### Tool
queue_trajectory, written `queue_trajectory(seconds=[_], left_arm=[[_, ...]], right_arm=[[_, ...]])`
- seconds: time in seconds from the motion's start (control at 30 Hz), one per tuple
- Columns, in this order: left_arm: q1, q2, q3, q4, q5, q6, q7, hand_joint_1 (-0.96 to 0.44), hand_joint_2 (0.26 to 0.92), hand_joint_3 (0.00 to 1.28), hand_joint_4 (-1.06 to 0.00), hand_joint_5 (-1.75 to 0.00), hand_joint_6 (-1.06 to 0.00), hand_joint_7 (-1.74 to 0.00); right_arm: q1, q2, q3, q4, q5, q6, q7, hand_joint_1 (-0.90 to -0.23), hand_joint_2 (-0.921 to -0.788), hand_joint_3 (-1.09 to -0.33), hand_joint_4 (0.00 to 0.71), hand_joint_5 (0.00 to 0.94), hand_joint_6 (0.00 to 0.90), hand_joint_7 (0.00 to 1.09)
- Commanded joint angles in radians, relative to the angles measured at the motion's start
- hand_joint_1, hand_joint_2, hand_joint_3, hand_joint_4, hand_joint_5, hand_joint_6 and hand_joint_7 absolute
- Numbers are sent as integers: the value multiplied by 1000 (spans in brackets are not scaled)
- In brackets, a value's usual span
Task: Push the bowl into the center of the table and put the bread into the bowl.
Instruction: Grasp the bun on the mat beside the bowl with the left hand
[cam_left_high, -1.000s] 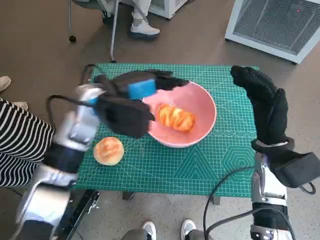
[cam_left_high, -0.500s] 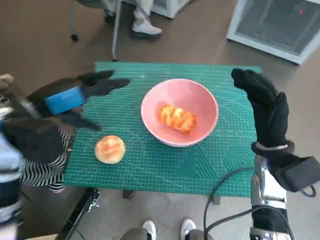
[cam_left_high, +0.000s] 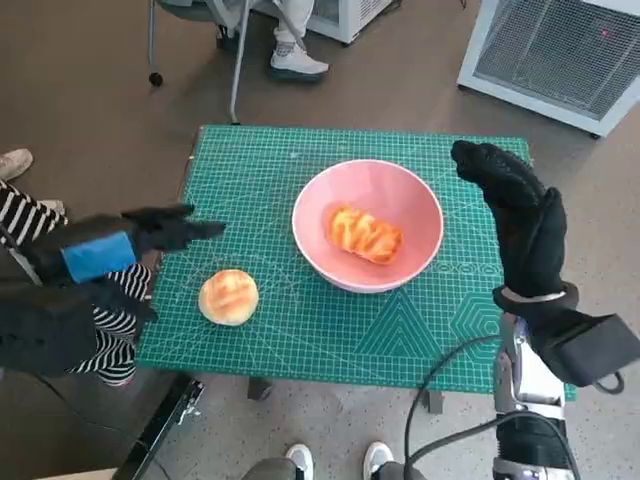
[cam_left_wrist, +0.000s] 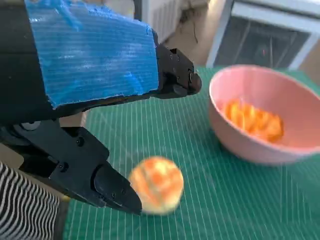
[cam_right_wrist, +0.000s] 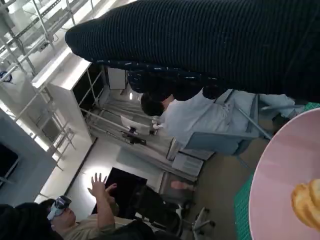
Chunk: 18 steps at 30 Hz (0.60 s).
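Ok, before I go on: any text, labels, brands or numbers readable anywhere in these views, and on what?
None can be read.
Green cutting mat: printed grid lines and geometric shapes, and a row of tiny marks near the pink bowl, too small to read.
Blue tape on the left hand: plain, no writing.
Right hand glove: no label visible.

The bowl (cam_left_high: 368, 238) is plain pink, and the bread (cam_left_high: 363, 233) in it is orange-gold with paler streaks. A round bun (cam_left_high: 228, 297) is pale cream with a browner top. The counter (cam_left_high: 300, 170) wears a green mat ruled with thin white grid lines (plus some triangular figures). The left hand (cam_left_high: 95, 250) is black with blue tape; the right hand (cam_left_high: 515, 212) is in black knit.
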Motion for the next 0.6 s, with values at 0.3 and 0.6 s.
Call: queue_trajectory(seconds=[0.3,0.6], left_arm=[[7,-38,-92,46,48,-5,43,-40,686,0,-116,-8,-245,-10],[-14,-115,-190,161,186,-92,176,-64,684,0,-156,-17,-267,-16]], right_arm=[[29,-6,-2,8,31,23,14,-833,-921,-763,205,1,66,559],[39,-13,-3,-4,26,30,12,-834,-921,-765,203,0,63,562]])
